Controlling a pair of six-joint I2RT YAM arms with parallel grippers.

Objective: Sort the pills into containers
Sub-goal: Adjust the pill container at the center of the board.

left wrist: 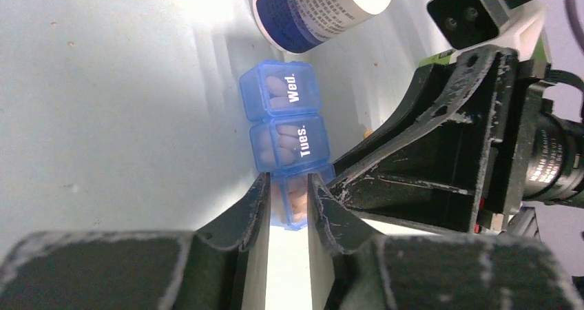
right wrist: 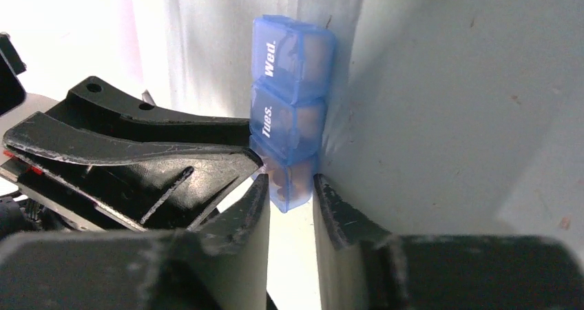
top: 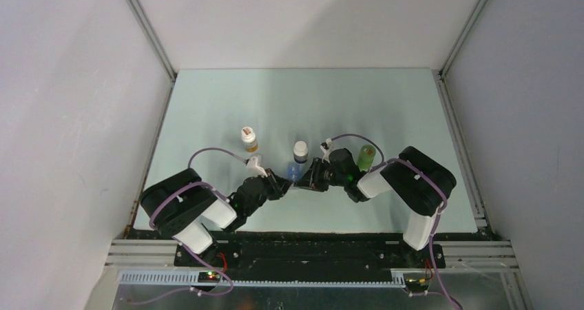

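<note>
The top view looks steeply down from high behind the near edge, taking in the whole desk [top: 289, 103] from far off. The left wrist view sits just behind the left hand [left wrist: 288, 186], looking along its fingers [left wrist: 241, 213] at very close range. The right wrist view does likewise behind the right hand [right wrist: 289, 186]. They face each other. All 3 views share the pill box [top: 294, 173].

Black housings and white link shells are seen on the left arm [top: 182, 210] and right arm [top: 416, 186]. Purple cables [top: 206, 151] are looped over both. On the left hand [left wrist: 288, 180], fingers [left wrist: 241, 213] are black, scuffed white along edges.
</note>
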